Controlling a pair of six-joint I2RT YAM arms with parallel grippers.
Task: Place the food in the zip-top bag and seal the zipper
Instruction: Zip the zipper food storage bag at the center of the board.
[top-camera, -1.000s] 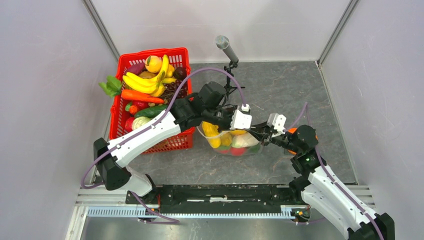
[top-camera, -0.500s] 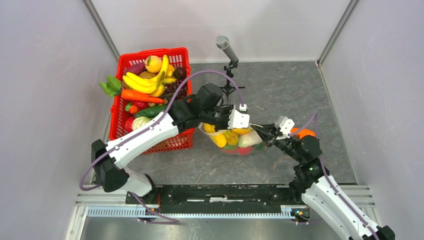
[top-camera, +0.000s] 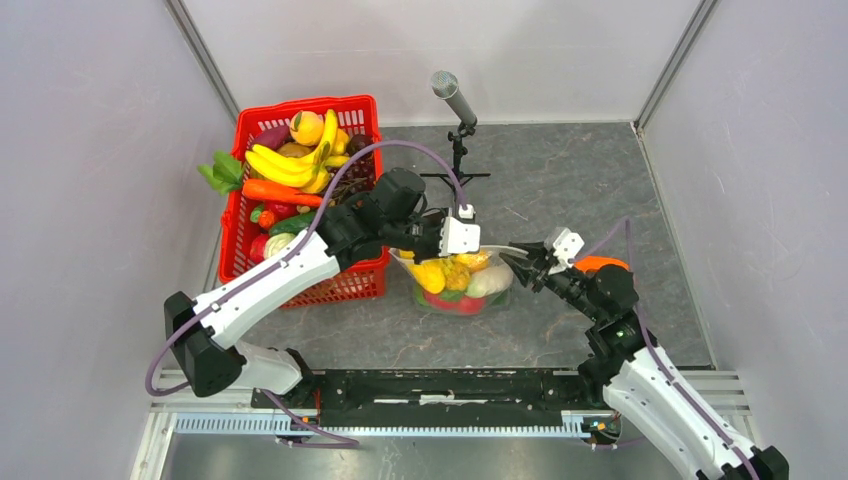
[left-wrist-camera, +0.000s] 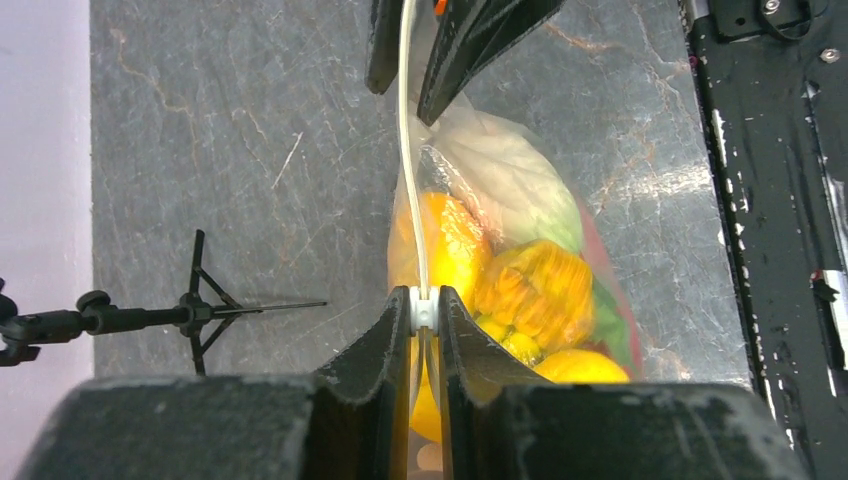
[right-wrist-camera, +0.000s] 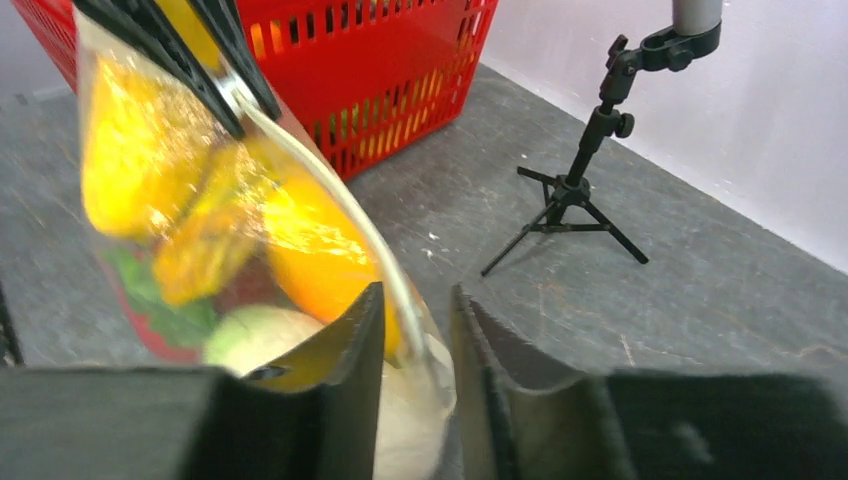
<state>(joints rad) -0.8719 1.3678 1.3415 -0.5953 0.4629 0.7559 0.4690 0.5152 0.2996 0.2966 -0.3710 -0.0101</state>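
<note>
The zip-top bag (top-camera: 462, 292) hangs over the grey floor between both arms, filled with food (top-camera: 448, 275): yellow, orange, red, green and white pieces. My left gripper (top-camera: 468, 250) is shut on the white slider of the zipper (left-wrist-camera: 404, 120); the left wrist view shows the jaws pinching it at the left gripper (left-wrist-camera: 424, 312), with the strip running straight ahead. My right gripper (top-camera: 520, 265) stands open at the bag's other end. In the right wrist view the zipper (right-wrist-camera: 350, 215) passes loosely between the right gripper (right-wrist-camera: 418, 295) fingers, with orange food (right-wrist-camera: 310, 250) just behind.
A red basket (top-camera: 305, 103) piled with bananas, carrot and other toy food stands at the back left, right behind my left arm. A microphone on a small tripod (top-camera: 458, 175) stands behind the bag. The black base rail (top-camera: 450, 385) runs along the near edge.
My right gripper has let go of the bag's end and opened. My left gripper has drawn the slider and the bag a little to the left.
</note>
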